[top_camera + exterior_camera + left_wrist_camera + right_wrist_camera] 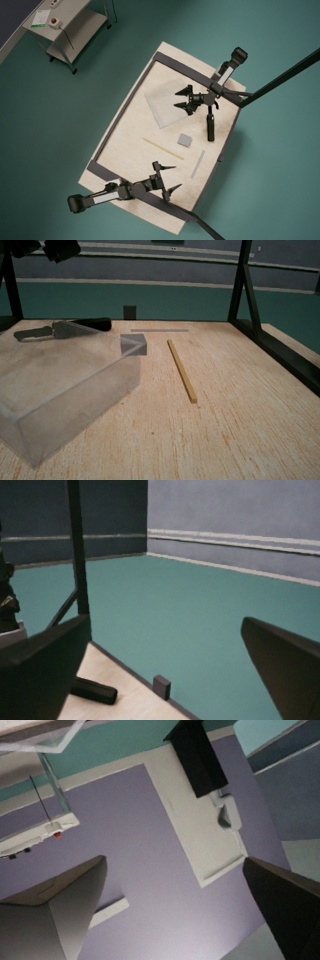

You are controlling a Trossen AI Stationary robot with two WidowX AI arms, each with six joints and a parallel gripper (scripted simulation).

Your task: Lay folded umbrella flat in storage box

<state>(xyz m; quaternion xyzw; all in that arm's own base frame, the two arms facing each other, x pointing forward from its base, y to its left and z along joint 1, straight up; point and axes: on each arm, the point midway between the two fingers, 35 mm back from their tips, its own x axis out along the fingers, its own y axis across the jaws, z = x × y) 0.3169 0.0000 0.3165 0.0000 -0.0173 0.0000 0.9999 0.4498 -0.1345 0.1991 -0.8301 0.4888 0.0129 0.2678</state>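
The folded black umbrella [210, 126] lies flat on the table outside the box, near the right edge. It also shows in the exterior view [62, 329] and its end shows in the left wrist view [95, 691]. The translucent storage box [168, 102] [59, 384] stands on the table with nothing in it. My right gripper [175, 99] is open and empty, hovering over the box; its fingers frame the right wrist view [174, 860]. My left gripper [178, 176] is open and empty near the opposite end of the table [165, 620], well away from the umbrella.
A grey block [184, 139] sits between the box and the umbrella's tip. A thin wooden stick [162, 148] and a flat grey strip [197, 164] lie mid-table. A small dark block [221, 157] is fixed at the table edge. Black frame posts stand at the corners.
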